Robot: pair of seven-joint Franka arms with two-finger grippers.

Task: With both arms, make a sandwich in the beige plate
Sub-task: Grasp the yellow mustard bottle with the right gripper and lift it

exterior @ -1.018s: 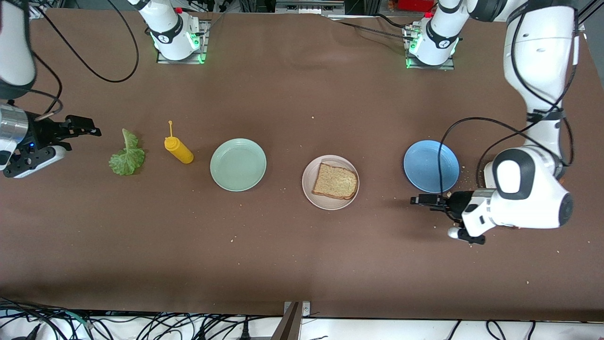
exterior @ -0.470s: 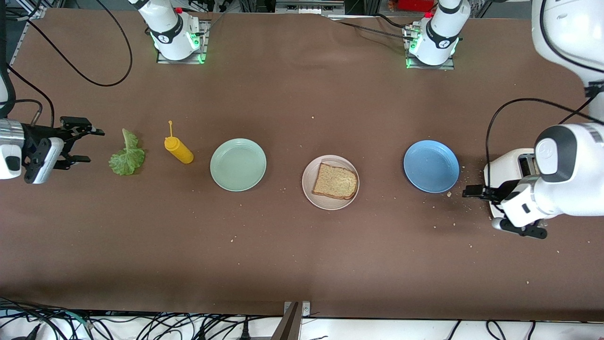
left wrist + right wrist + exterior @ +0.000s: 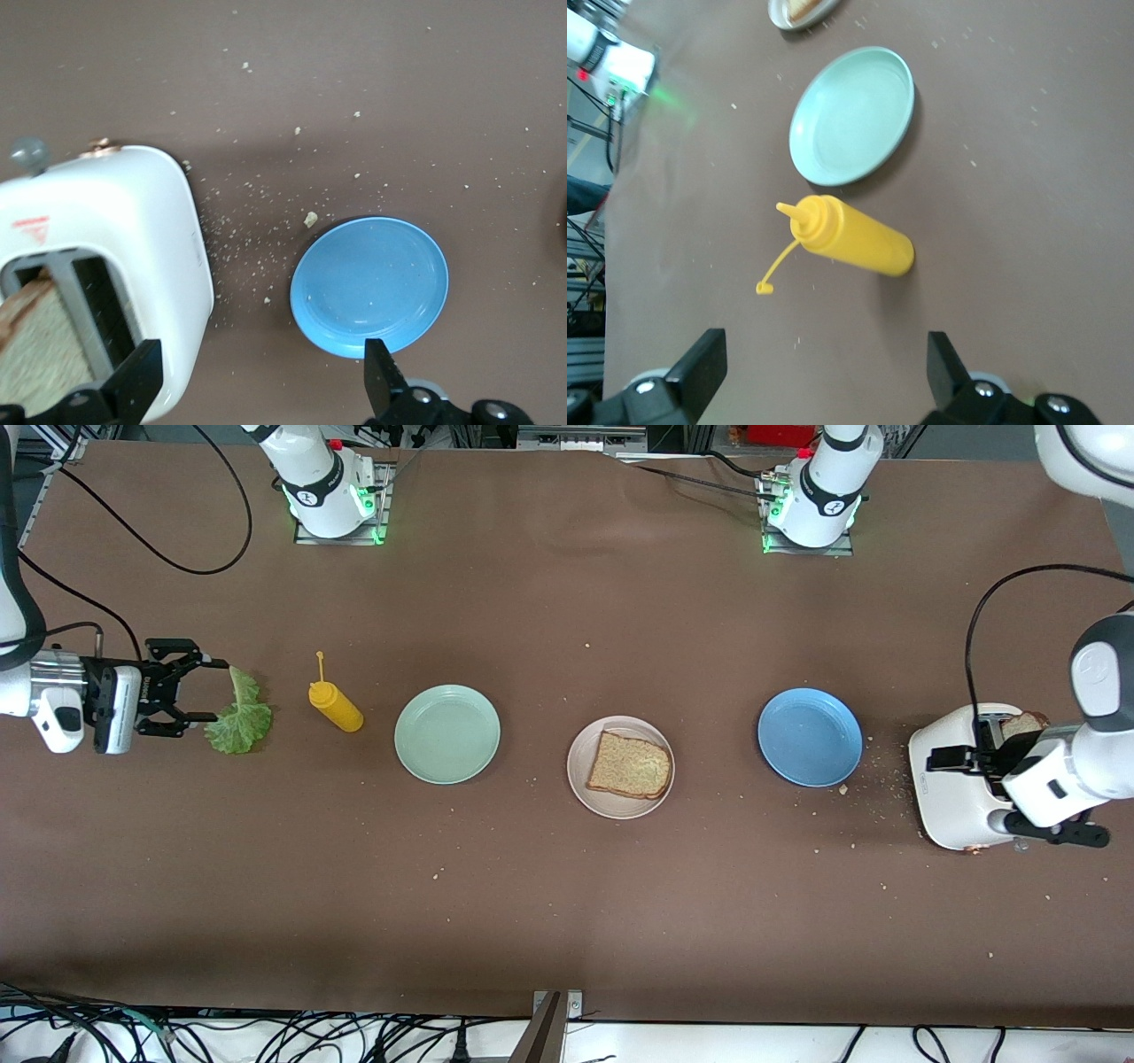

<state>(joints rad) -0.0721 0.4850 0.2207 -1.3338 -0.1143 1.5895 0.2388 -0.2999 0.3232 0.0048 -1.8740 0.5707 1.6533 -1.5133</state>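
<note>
Left arm has swung outward, right arm inward: one bread slice [image 3: 629,765] sits on the beige plate [image 3: 580,779]; right gripper [image 3: 205,689], spread wide, reaches the lettuce [image 3: 237,716], left gripper [image 3: 961,759], released, hovers over the toaster [image 3: 952,806]. Next: clamp the leaf, pull that second slice [image 3: 1023,723].

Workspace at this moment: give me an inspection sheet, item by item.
Surface: brown table cover, crumbs scattered.
Job's things: one brown bread slice on round beige plate; ruffled green lettuce leaf on table; second slice in white toaster.
Clutter: yellow squeeze bottle, mint-green plate, blue plate.
Grippers: right gripper open at lettuce; left gripper open over toaster.
Cables: black cables on table.
Surroundings: two more white robot arms at far table edge.
</note>
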